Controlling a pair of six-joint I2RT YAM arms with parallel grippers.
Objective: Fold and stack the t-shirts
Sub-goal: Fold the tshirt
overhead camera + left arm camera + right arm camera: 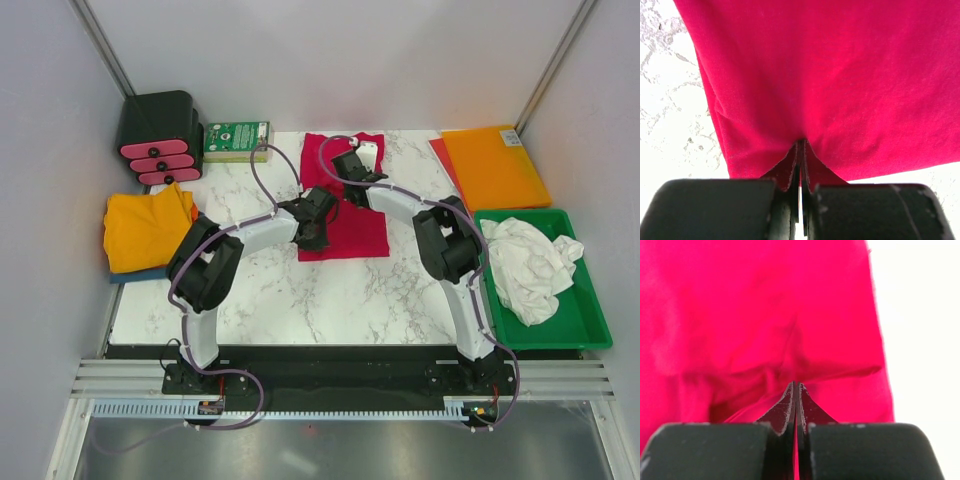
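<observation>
Red t-shirt (350,232): spread flat on the far middle of the counter (300,300), partly folded, with both hands on it.
Left hand (800,150): clenched on the red t-shirt, with no cloth pinched between the black fingers at the hem; in the top view placed at the left side of the shirt.
Right hand (796,390): clenched on the red t-shirt too, with no cloth drawn up between the fingers; in the top view placed at the right side of the shirt, about halfway along its length.
Yellow t-shirt (145,228): bunched in a loose heap at the left edge of the counter, well apart from the red one.
Blue cloth (135,274): under the yellow t-shirt, with only a thin edge visible.
White t-shirt (528,265): crumpled inside the green tray (590,335) at the right side.
Orange sheet (495,165): flat at the far right corner, just behind the green tray.
Black holder (160,135): at the far left corner, with pink pieces on its front.
Green box (237,140): just beside the black holder, to its right.
</observation>
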